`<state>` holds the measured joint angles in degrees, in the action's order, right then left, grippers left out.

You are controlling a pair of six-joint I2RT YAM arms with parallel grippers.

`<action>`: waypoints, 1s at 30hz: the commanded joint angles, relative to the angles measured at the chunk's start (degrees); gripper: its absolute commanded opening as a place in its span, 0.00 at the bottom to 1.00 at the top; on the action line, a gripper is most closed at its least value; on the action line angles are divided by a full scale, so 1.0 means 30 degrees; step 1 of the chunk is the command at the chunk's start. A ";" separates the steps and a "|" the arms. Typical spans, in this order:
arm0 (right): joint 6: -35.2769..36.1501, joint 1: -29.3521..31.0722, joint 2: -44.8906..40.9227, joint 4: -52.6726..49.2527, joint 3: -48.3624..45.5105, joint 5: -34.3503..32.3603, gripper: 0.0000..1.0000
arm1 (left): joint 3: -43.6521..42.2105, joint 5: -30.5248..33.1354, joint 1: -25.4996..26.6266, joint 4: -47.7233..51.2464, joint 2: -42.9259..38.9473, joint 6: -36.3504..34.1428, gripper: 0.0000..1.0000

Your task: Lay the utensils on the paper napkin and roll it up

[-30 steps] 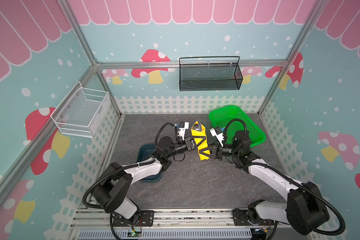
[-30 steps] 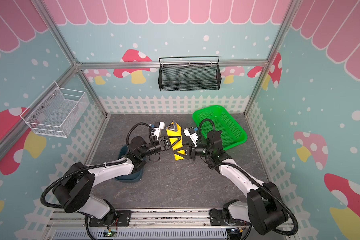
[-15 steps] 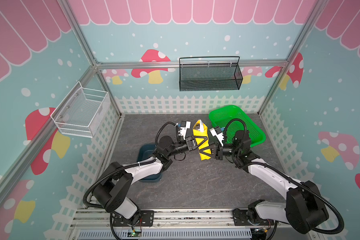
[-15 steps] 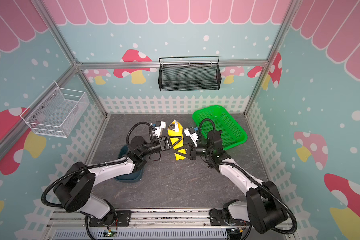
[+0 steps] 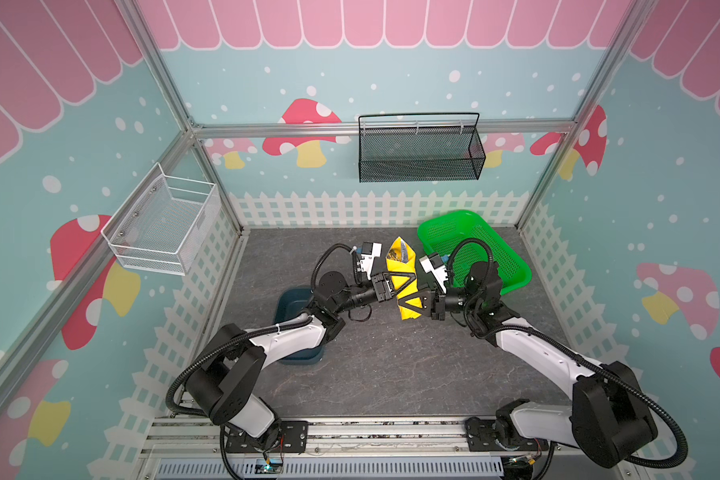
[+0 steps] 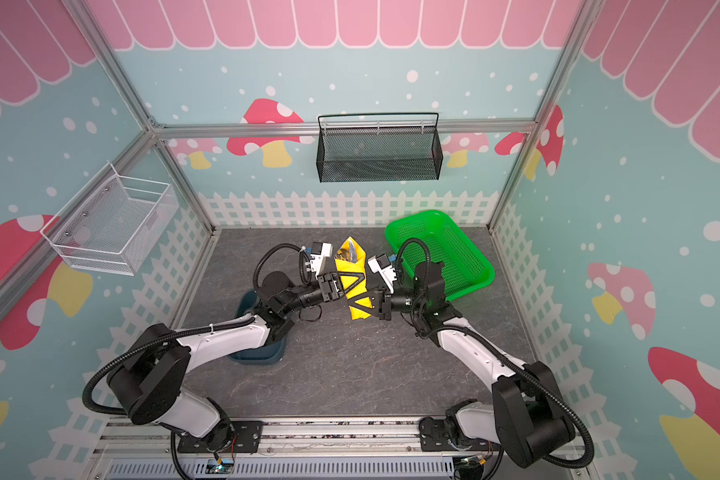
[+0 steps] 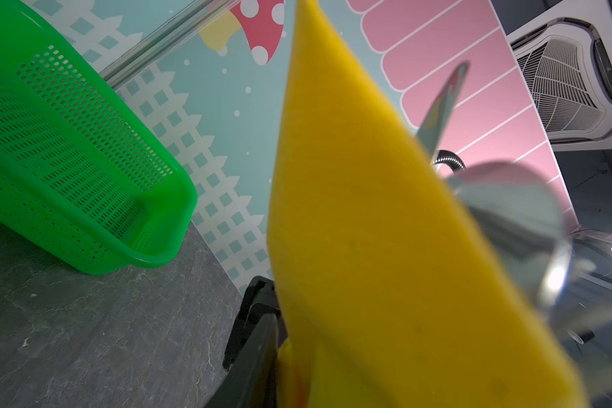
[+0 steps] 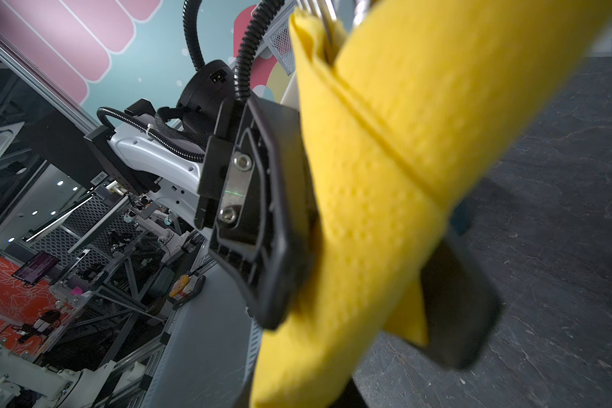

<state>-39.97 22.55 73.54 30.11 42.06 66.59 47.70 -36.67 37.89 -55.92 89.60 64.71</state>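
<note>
Paper napkin [image 5: 398, 268], rolled round the utensils [image 7: 506, 205], rides above the tabletop [image 5: 371, 365] beside the green basket [image 5: 466, 226], right gripper [image 5: 408, 305] pinching its lower part to keep the wrap tight, left gripper [image 5: 400, 280] straddling it, grip or release unclear.

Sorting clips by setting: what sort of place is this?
Probably a robot lab cell dressed like a toy cottage: mushroom-print walls, a bare aluminium frame, and two arms bolted to a front rail.

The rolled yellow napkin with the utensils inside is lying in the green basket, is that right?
Not quite. The rolled yellow napkin with the utensils inside is outside the green basket, clamped in the right gripper beside it; both top views show this.
</note>
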 commanded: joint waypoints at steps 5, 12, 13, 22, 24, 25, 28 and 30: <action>-0.0301 0.0102 -0.0284 0.1130 -0.0179 -0.0240 0.08 | 0.0007 0.0311 0.0014 -0.0256 -0.0186 -0.0001 0.31; -0.0470 0.0100 -0.0312 0.1156 -0.0238 -0.0640 0.08 | -0.0066 0.0632 0.0055 -0.0223 -0.0278 -0.0130 0.24; -0.0477 0.0103 -0.0308 0.1156 -0.0246 -0.0640 0.08 | -0.0082 0.0671 0.0081 -0.0198 -0.0278 -0.0171 0.22; -0.0432 0.0054 -0.0416 0.1125 -0.0397 -0.0692 0.15 | -0.0110 0.1029 0.0058 0.0004 -0.0540 -0.0418 0.11; -0.0387 0.0000 -0.0554 0.1079 -0.0432 -0.0714 0.23 | -0.0080 0.1028 0.0057 0.0088 -0.0605 -0.0461 0.10; -0.0361 -0.0065 -0.0630 0.1044 -0.0468 -0.0749 0.27 | -0.0052 0.1034 0.0061 0.0137 -0.0627 -0.0500 0.09; -0.0064 -0.0426 -0.1192 0.0634 -0.0630 -0.0829 0.39 | -0.0083 0.1104 0.0030 0.0190 -0.0666 -0.0527 0.09; 0.0407 -0.0779 -0.1597 -0.0022 -0.0627 -0.1091 0.44 | -0.0101 0.1093 0.0030 0.0227 -0.0661 -0.0515 0.08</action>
<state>-41.10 21.37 71.22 30.72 40.84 63.94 47.66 -34.30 37.95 -54.48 89.58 62.76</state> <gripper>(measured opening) 0.430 0.125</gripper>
